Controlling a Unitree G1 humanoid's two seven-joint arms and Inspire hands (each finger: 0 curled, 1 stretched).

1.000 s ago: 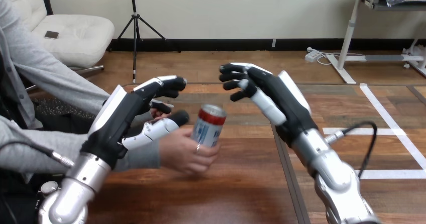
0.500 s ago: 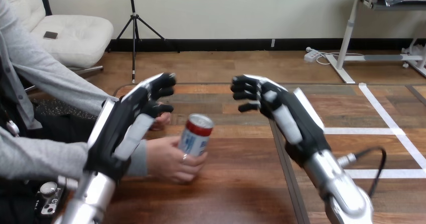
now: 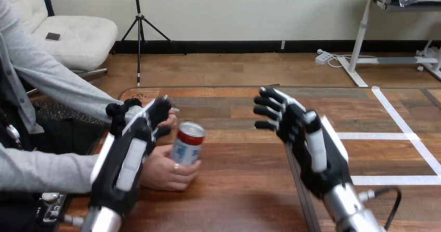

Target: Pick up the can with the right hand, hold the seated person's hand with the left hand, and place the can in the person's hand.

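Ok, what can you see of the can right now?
The can looks like metal: silver lid, red band under the rim, white body with blue print. It leans slightly right in the person's hand, which wraps its lower part and hides its base. The robot's left hand is close at its left, the open right hand apart at its right.

Left hand [image 3: 127,159] upright just left of the can [image 3: 187,142], thumb side toward camera, fingers relaxed, gripping nothing. Right hand [image 3: 307,138] right of the can, apart from it, fingers spread, empty.
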